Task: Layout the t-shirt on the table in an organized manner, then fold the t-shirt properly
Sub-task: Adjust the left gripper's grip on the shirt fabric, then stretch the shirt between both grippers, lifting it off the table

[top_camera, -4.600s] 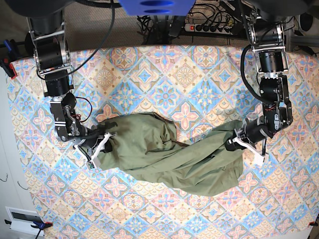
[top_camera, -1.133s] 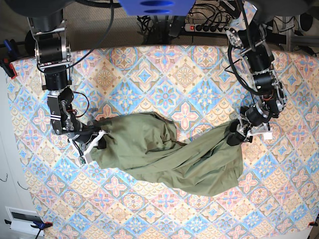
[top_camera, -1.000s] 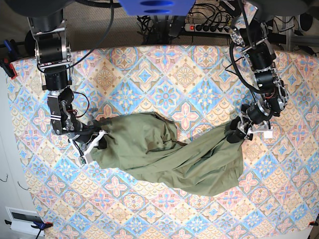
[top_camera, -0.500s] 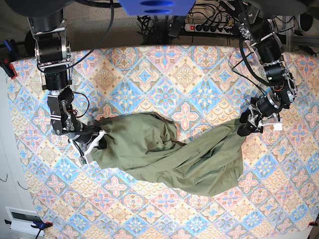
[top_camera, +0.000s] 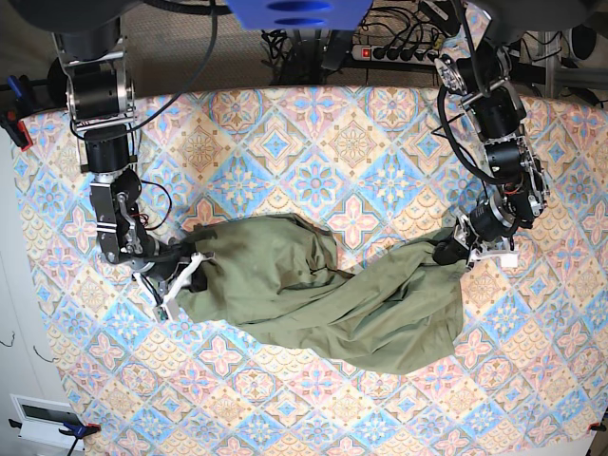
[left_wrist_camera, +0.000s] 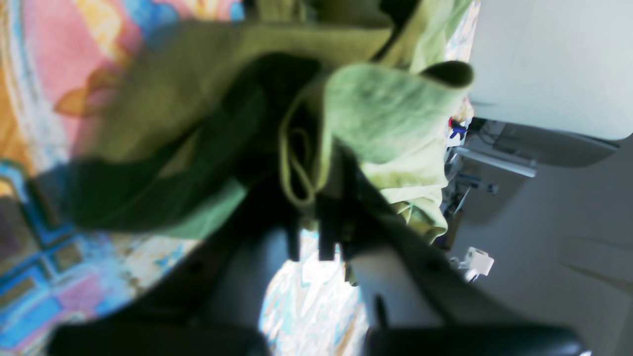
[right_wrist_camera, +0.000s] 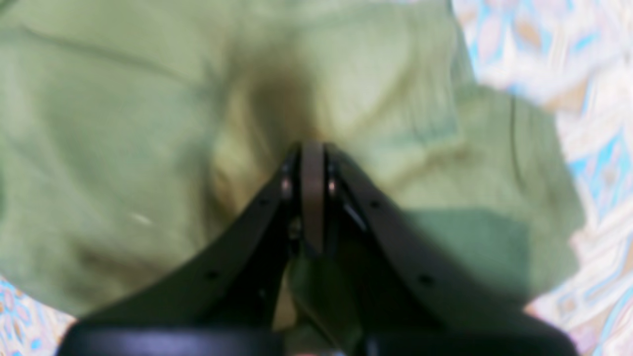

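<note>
I see my 2 arms reaching down over the table [top_camera: 313,133]. My left gripper [top_camera: 454,253] is pinched tight on one end of the t-shirt [top_camera: 323,294]. My right gripper [top_camera: 185,280] pinches the other end. The shirt lies bunched and twisted between them.

Up at 12 o'clock there's a power strip [top_camera: 404,52] with a tangle of cables [top_camera: 304,43]. Red-handled clamp [top_camera: 13,123] grips the edge at 10 o'clock.
</note>
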Action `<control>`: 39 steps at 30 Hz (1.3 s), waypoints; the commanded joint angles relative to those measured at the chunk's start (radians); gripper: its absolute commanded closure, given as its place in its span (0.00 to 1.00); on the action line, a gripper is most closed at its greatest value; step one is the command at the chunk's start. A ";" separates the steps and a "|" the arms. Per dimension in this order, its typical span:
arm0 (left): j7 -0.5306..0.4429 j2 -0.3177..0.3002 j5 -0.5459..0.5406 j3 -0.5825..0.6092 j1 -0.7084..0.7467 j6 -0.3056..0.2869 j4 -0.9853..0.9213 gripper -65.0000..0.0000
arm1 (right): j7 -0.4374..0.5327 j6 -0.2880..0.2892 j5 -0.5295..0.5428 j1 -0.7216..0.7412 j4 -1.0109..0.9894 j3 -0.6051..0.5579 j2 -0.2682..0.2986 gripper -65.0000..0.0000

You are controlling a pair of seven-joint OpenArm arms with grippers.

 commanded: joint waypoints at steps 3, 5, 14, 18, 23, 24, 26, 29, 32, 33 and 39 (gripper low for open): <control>0.013 -0.011 -0.048 0.000 -0.019 -0.007 0.019 1.00 | 0.014 0.006 0.009 -0.012 0.037 0.007 0.011 1.00; 0.031 -0.014 -0.092 0.000 -0.017 -0.010 0.022 1.00 | 0.014 0.006 0.009 -0.015 0.046 0.011 0.011 1.00; 0.082 -0.117 -0.186 0.000 -0.005 -0.014 0.295 1.00 | 0.011 0.006 0.015 -0.058 0.180 0.013 0.115 1.00; 0.120 -0.186 -0.326 0.000 -0.007 -0.015 0.299 1.00 | -0.034 0.006 0.014 -0.098 0.274 0.016 0.118 1.00; 0.154 -0.286 -0.435 -0.003 0.027 -0.017 0.301 1.00 | -0.045 0.006 0.011 -0.148 0.327 0.149 0.114 0.96; 0.154 -0.302 -0.455 -0.003 0.035 -0.026 0.301 1.00 | -0.045 0.006 0.011 -0.153 0.326 0.174 0.112 0.91; 0.169 -0.329 -0.482 -0.003 0.056 -0.058 0.301 1.00 | -0.045 0.006 0.011 -0.153 0.317 0.214 0.112 0.78; 0.180 -0.367 -0.484 -0.003 0.092 -0.078 0.301 1.00 | -0.083 0.006 0.011 -0.151 0.326 0.244 0.112 0.59; 0.189 -0.378 -0.484 0.000 0.125 -0.083 0.301 1.00 | -0.150 0.005 0.014 -0.151 0.341 0.277 0.112 0.53; 0.198 -0.378 -0.484 0.000 0.130 -0.083 0.303 1.00 | -0.161 0.005 0.014 -0.151 0.358 0.280 0.111 0.53; 0.202 -0.378 -0.484 0.000 0.174 -0.083 0.307 1.00 | -0.181 0.005 0.011 -0.148 0.478 0.229 0.057 0.52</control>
